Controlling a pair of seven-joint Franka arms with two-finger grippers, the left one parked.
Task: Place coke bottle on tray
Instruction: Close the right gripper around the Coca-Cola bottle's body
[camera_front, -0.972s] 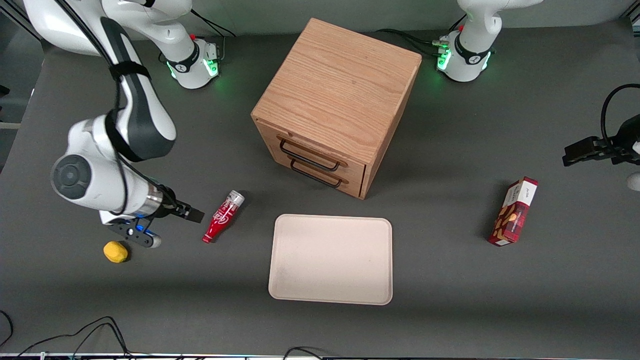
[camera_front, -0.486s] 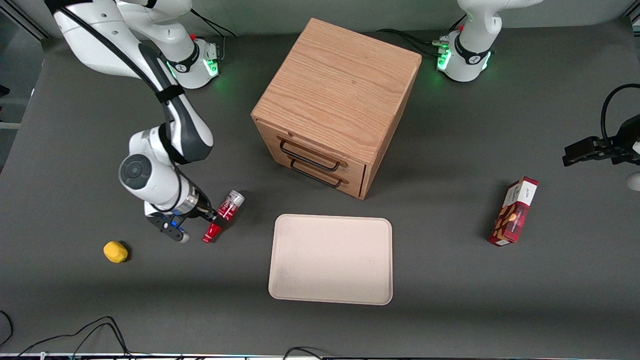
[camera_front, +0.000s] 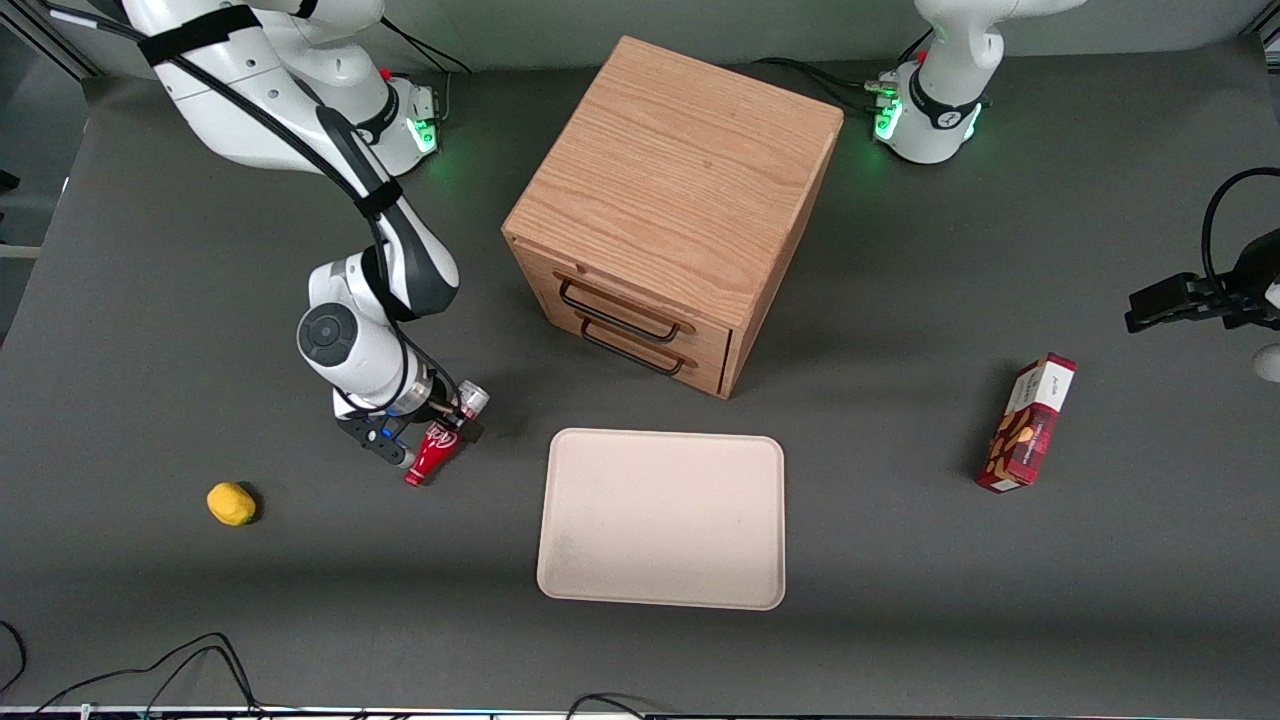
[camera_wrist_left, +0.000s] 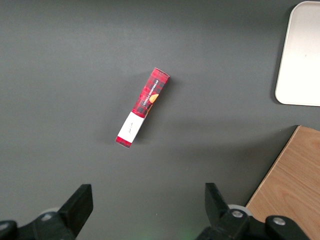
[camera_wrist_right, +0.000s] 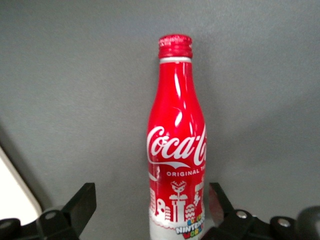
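The coke bottle (camera_front: 428, 458) lies on its side on the dark table, its red neck nearer the front camera and its silver base (camera_front: 473, 399) toward the cabinet. My right gripper (camera_front: 441, 428) is low over the bottle's middle, open, with one finger on each side of it. In the right wrist view the bottle (camera_wrist_right: 176, 150) lies between the open fingers (camera_wrist_right: 82, 200), closer to one of them, and the gripper (camera_wrist_right: 150, 199) is not shut on it. The pale beige tray (camera_front: 660, 518) lies flat beside the bottle, toward the parked arm's end.
A wooden two-drawer cabinet (camera_front: 675, 200) stands farther from the front camera than the tray. A small yellow object (camera_front: 230, 503) lies toward the working arm's end. A red snack box (camera_front: 1027, 422) lies toward the parked arm's end and shows in the left wrist view (camera_wrist_left: 142, 106).
My right arm has swung from beside the yellow object over to the bottle. The gripper now straddles the bottle's middle. The bottle and tray have not moved.
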